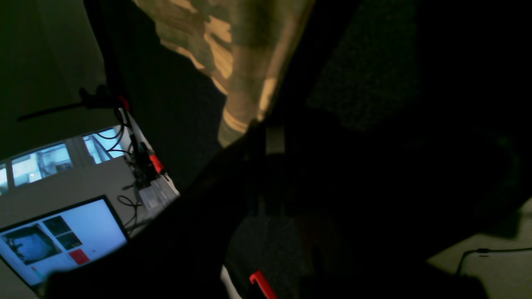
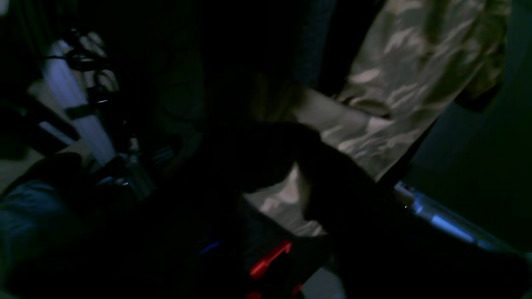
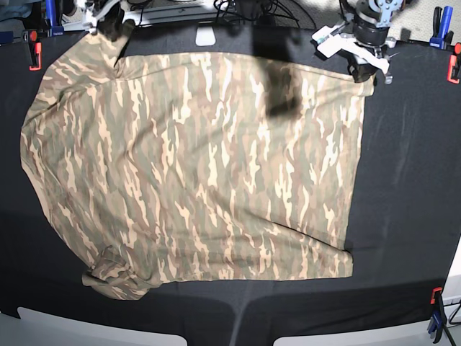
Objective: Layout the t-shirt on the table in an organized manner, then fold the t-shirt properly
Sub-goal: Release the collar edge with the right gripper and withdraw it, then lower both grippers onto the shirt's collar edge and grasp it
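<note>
Spreading across the black bench (image 3: 403, 216), the t-shirt (image 3: 194, 173) lies mostly flat and open, filling the middle of the overhead view. Both arms work the far edge. The left gripper (image 3: 362, 66) has its fingers together, pinched on the shirt's far corner on the right of the overhead view; its wrist view shows fabric running right into the dark fingers. The right gripper (image 3: 108, 25) sits at the opposite far corner by a sleeve, but its wrist view is too dark: whether those fingers are apart or clamped on cloth, I cannot tell.

Now the risks. The near sleeve is bunched into a small roll at the front left; leave it, and any fold traps that lump. If only one corner is truly gripped, a pull would likely skew the whole shirt and drag wrinkles diagonally across the body.
</note>
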Controlling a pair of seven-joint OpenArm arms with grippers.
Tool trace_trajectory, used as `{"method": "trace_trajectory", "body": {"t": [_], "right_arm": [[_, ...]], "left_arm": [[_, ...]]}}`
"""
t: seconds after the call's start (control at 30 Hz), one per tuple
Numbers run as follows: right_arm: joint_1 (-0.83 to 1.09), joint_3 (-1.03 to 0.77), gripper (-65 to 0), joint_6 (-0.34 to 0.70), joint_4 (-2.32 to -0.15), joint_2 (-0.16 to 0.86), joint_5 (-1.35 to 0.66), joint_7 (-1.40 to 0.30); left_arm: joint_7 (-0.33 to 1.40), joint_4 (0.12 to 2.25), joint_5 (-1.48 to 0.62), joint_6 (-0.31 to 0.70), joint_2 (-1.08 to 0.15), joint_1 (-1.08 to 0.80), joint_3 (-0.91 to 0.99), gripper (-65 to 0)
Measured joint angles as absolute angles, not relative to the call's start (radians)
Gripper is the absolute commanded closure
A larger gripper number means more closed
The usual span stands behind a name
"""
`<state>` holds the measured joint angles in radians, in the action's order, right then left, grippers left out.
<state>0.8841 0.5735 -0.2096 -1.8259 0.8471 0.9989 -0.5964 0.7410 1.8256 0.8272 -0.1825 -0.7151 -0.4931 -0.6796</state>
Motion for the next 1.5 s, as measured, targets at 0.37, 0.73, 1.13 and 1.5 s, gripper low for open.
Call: {"method": "trace_trajectory", "body": {"t": [0.37,0.73,1.13,1.5], "right_arm": [[0.958,0.573,0.0,-0.319,-1.827,0.849,1.127,-0.677],[0.981,0.573,0.0,-0.431,-1.846,0.847,1.245,-0.78],[0.809,0.572,0.0,-0.439,-1.859,0.845,1.049,-0.764],[0.707,0.574,0.0,-0.445,-1.859,0.845,0.923,-0.727]], "left_arm": [[0.741,1.826,0.827,-0.183,-0.715,-0.493,-0.68,0.0],[0.741,1.826,0.827,-0.183,-0.715,-0.493,-0.68,0.0],[0.77,1.826,0.828,-0.183,-0.715,-0.493,-0.68,0.0],[0.793,1.907,0.895,-0.183,-0.715,-0.493,-0.68,0.0]]}}
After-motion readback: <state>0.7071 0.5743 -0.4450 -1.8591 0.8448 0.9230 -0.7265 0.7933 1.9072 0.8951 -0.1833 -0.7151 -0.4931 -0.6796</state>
